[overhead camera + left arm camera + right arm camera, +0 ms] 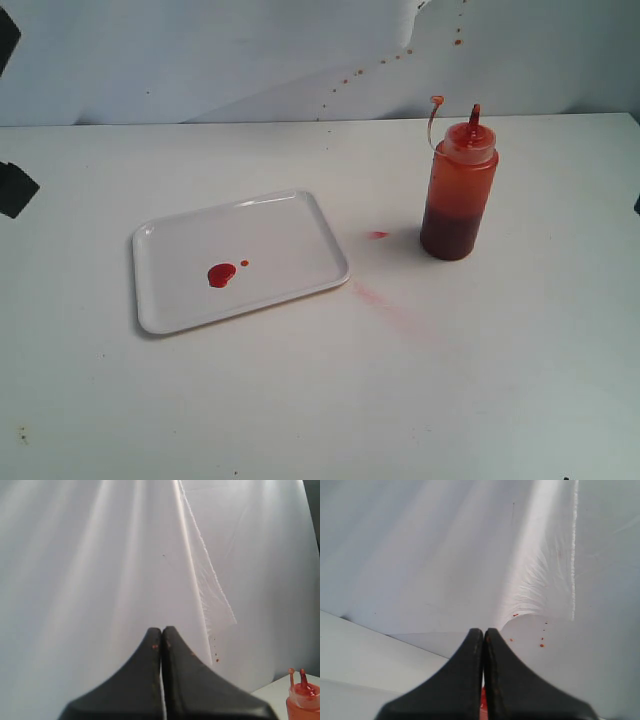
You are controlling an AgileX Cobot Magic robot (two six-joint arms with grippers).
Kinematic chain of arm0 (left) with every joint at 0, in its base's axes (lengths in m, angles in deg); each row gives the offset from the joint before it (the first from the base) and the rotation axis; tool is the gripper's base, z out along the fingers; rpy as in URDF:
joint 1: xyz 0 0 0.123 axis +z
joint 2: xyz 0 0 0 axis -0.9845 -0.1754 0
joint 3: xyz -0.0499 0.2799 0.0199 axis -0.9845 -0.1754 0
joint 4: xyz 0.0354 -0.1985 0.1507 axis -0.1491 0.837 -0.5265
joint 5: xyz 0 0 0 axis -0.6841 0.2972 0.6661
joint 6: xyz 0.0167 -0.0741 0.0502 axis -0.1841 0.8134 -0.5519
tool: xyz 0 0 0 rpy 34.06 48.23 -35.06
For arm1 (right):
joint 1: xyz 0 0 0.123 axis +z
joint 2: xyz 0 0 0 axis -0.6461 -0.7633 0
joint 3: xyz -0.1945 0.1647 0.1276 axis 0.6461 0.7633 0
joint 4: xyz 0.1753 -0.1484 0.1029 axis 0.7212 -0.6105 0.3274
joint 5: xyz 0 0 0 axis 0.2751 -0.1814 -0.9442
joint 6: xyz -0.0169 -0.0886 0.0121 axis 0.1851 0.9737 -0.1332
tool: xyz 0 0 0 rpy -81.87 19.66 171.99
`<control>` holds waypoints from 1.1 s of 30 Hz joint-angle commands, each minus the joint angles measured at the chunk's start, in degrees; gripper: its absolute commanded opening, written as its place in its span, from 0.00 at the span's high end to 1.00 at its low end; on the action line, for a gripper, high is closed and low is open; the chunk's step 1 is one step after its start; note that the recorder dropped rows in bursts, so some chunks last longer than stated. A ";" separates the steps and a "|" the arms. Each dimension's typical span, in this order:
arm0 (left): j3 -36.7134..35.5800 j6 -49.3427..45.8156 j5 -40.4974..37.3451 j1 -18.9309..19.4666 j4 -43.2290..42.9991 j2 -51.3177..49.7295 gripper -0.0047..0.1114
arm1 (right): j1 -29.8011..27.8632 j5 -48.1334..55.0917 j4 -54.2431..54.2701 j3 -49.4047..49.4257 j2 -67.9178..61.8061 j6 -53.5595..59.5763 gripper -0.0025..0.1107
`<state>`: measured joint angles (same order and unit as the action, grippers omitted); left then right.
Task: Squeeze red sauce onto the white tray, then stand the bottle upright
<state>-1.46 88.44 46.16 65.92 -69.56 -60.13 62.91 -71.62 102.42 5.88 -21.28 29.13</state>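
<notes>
Tray [290, 235]: lying left of the tabletop's middle, holding a red sauce [221, 274] blob and droplet.
Bottle [459, 190]: standing upright toward the far right corner, sauce sitting low inside.
Left gripper [161, 636], right gripper [484, 636]: pressing shut, empty.
Cut off: left wrist view is showing only the bottle's top.

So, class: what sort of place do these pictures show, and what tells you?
Probably a robot test bench rather than a kitchen: a plain white table, a white cloth backdrop speckled with red, and only the white tray and the bottle set out.
</notes>
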 commanded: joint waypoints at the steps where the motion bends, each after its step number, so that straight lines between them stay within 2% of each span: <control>1: 0.10 -0.27 -1.86 -0.24 0.80 0.36 0.96 | 0.10 -0.71 -0.67 0.28 0.32 0.19 0.98; 33: 0.10 -0.39 -0.95 -0.24 0.80 0.36 0.96 | 0.10 -0.71 -0.67 0.28 0.32 0.19 0.98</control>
<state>-1.46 87.99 44.99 65.92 -69.56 -60.13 62.91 -71.62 102.42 5.88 -21.28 29.13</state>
